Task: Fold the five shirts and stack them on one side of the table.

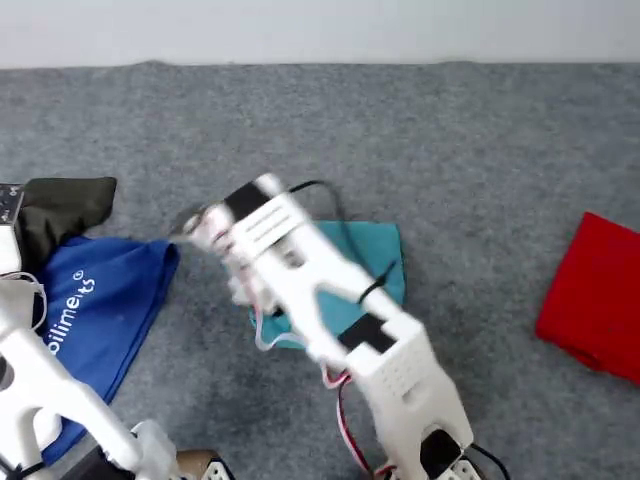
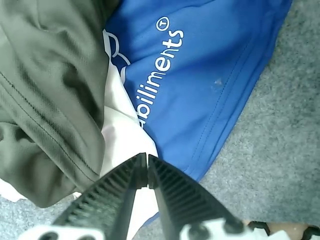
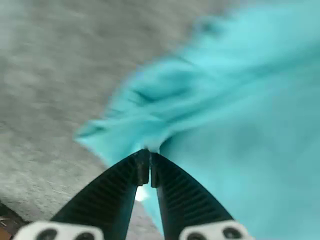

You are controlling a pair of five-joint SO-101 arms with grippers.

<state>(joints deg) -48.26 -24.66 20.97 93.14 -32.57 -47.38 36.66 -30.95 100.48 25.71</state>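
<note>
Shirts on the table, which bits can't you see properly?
Teal shirt: high view, the right arm covers its middle.
Red shirt: high view, cut off by the picture's edge.
White shirt: left wrist view, mostly hidden between dark green shirt and blue shirt.
Right gripper: right wrist view, blur softens the teal cloth it pinches.

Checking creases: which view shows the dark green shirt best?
Left wrist view: the dark green shirt is close up, creases plain. The high view has it small, by the blue shirt; the right wrist view faces the teal shirt.
</note>
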